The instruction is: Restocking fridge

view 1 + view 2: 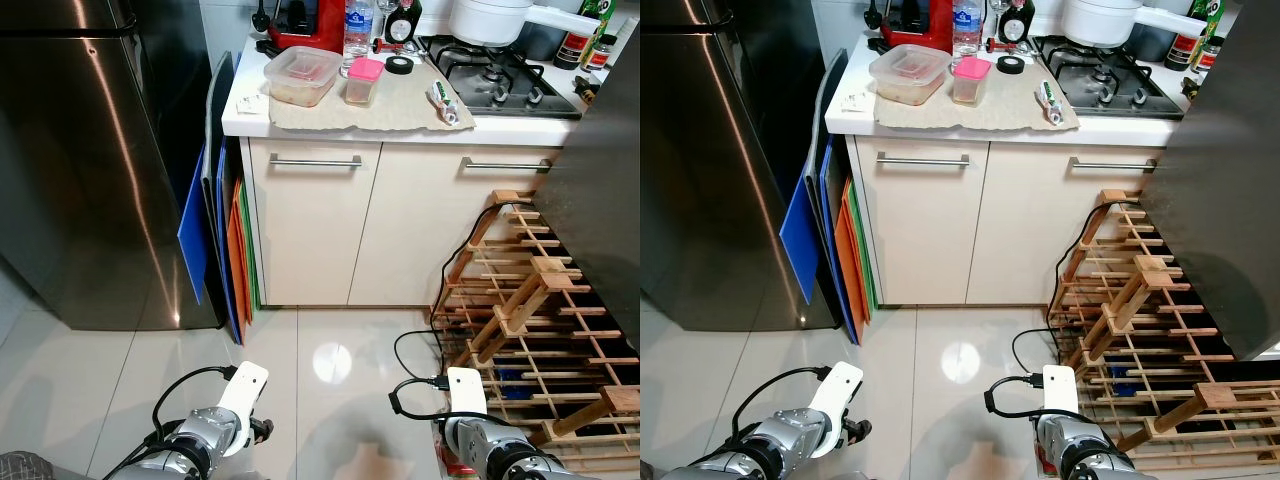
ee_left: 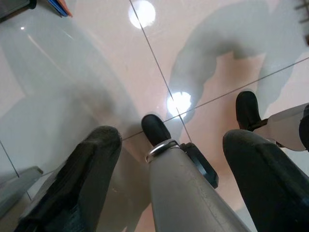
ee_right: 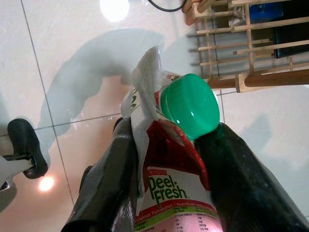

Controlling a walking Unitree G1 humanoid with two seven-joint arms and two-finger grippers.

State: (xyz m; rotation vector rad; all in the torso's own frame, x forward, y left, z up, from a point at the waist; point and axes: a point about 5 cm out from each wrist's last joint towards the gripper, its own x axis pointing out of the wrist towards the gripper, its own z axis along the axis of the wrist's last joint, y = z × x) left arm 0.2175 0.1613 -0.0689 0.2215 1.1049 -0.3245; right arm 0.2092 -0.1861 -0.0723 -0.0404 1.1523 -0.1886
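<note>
My right gripper (image 3: 169, 159) is shut on a Peel Fresh juice carton (image 3: 166, 186) with a green screw cap (image 3: 189, 105), held low over the pale floor tiles. The right arm (image 1: 470, 420) hangs at the bottom right of the eye views. My left gripper (image 2: 171, 137) is open, its black fingers (image 2: 91, 169) spread wide above the floor and holding nothing. My own silver leg and black foot (image 2: 155, 129) show between them. The left arm (image 1: 225, 425) hangs at the bottom left. The dark steel fridge (image 1: 90, 170) stands shut at the left.
A cream cabinet (image 1: 310, 220) with a counter (image 1: 245, 110) carries a plastic box (image 1: 302, 75), a pink-lidded tub (image 1: 363, 80) and a gas hob (image 1: 495, 70). Coloured boards (image 1: 215, 230) lean by the fridge. On the right stand a wooden rack (image 1: 530, 310) and a dark panel (image 1: 600, 200). A cable (image 1: 420, 360) lies on the floor.
</note>
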